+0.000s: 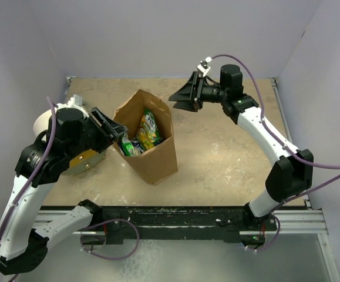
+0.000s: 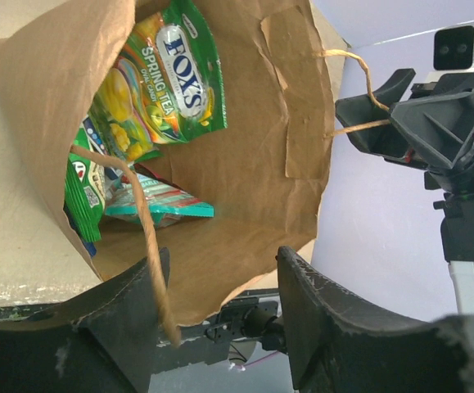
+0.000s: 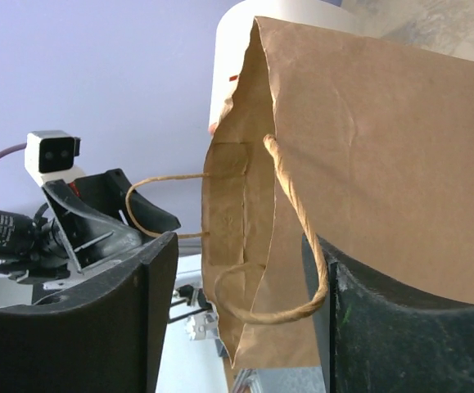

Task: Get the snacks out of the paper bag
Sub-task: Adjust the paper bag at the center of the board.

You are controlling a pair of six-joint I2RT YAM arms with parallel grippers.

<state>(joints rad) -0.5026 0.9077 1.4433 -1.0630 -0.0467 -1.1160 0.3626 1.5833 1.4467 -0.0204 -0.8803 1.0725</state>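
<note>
- My left end effector (image 1: 107,126) is open and empty at the paper bag (image 1: 155,158) rim.
- My right end effector (image 1: 185,98) is open and empty at its far corner.
- The snacks (image 1: 147,132) lie inside the bag, upright on the tabletop (image 1: 228,158).

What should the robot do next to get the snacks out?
Probably close the left gripper on the twisted paper handle of the bag, which sits between its open jaws. That would steady the upright bag while the open right gripper closes on the other handle.
</note>
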